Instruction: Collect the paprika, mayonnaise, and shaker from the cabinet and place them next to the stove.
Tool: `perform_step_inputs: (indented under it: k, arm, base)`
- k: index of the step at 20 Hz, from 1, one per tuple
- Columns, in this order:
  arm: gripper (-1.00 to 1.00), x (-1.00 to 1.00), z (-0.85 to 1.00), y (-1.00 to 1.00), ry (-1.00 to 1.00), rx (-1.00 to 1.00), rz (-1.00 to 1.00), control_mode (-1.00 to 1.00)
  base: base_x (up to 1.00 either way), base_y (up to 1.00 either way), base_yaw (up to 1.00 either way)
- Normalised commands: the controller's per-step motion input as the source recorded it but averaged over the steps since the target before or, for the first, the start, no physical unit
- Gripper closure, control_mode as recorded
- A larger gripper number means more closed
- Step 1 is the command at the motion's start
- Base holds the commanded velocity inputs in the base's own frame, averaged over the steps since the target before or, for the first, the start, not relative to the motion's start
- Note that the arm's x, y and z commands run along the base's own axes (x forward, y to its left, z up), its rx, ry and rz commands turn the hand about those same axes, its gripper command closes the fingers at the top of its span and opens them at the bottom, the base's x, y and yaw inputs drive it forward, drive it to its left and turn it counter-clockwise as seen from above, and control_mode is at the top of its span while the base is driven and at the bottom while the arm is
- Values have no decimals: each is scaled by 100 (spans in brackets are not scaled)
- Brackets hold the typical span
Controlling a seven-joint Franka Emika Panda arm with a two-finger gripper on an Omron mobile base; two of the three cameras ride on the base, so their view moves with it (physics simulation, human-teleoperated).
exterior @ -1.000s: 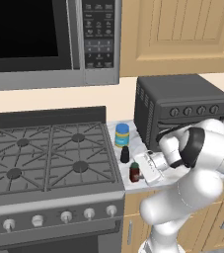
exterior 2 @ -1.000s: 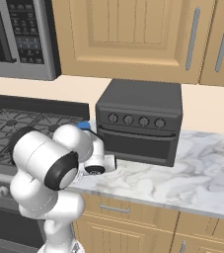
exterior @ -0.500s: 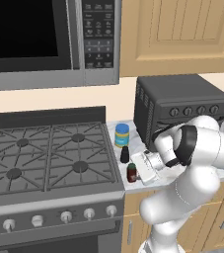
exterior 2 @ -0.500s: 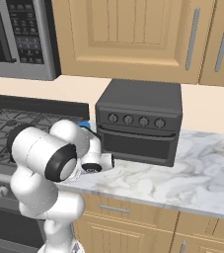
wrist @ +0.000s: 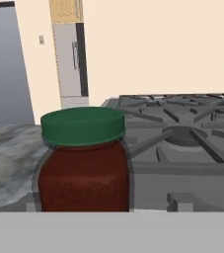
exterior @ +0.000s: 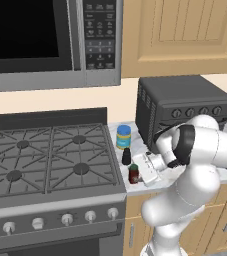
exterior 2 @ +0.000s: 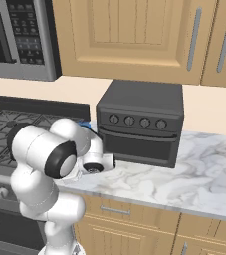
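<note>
The paprika (exterior: pixel 133 173) stands upright on the marble counter (exterior: pixel 168 176), just beside the right edge of the stove (exterior: pixel 50 160). The shaker (exterior: pixel 126 156) stands just behind it, and the mayonnaise (exterior: pixel 123 137) stands behind that, near the black toaster oven (exterior: pixel 182 111). The gripper (exterior: pixel 140 172) is right next to the paprika. Its jaws are open, not pressing the jar.
</note>
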Motion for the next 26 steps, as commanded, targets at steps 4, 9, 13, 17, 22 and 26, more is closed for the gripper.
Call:
perform_step_inputs:
  k: [4,9,13,17,22,26]
  arm:
    - [-100,-11,22,0,-1,0,0,-100]
    - [-100,-24,39,0,-5,0,0,-100]
    - [-100,-32,50,0,-5,0,0,-100]
    - [-100,-43,61,-1,-8,0,-2,-100]
    - [-100,-57,63,-2,-10,0,-3,-100]
    - [-100,-69,67,0,-11,0,-3,-100]
  base:
    - [0,0,0]
    - [0,0,0]
    - [0,0,0]
    - [0,0,0]
    - [0,0,0]
    - [0,0,0]
